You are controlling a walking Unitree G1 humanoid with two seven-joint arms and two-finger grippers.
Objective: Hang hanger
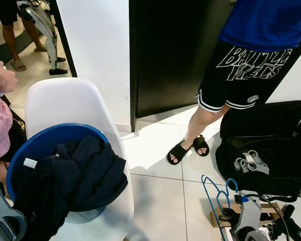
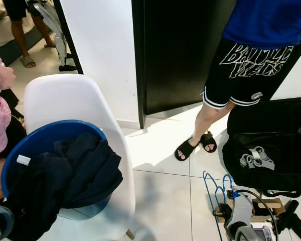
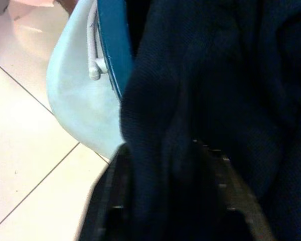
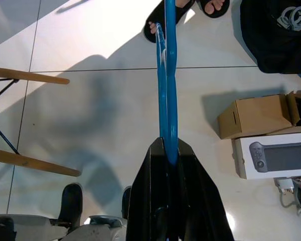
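Right pincer [image 4: 170,150] pressed onto the blue hanger [image 4: 166,75] — low at five o'clock in the head views, above the tiled floor [image 1: 155,201]. Left pincer [image 3: 165,191] at seven o'clock, buried in dark clothes [image 1: 75,175] heaped in the blue basket [image 1: 45,140] on a white chair [image 1: 65,103] — cannot tell whether spread or pressed together. At one o'clock, a person's legs [image 1: 200,123] in black sandals.

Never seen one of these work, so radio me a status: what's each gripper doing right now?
Right gripper shut on blue hanger, low over floor. Left gripper in dark clothes in blue basket. Person's legs ahead.
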